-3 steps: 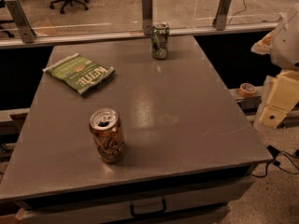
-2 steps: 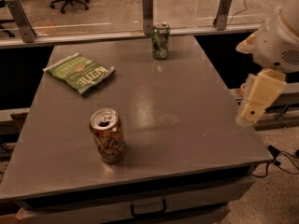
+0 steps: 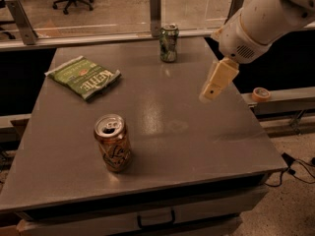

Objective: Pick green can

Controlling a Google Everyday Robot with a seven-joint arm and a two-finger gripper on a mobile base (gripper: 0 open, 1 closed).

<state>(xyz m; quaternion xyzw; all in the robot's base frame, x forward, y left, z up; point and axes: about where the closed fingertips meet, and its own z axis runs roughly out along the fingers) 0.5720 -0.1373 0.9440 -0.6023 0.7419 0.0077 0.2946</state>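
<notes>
Barely started: small upright green drink can point(image 3: 169, 43) stands ungrasped at far edge of grey counter point(image 3: 197, 146), cream gripper point(image 3: 212, 85) hovers near right edge, holding nothing visible, fully open.

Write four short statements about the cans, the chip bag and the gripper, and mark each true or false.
1. The green can stands upright near the far edge of the table. True.
2. The gripper holds the green can. False: it hangs above the table's right side, apart from the can.
3. The orange-brown can lies on its side. False: it stands upright near the front edge.
4. The chip bag lies flat on the left. True.
</notes>
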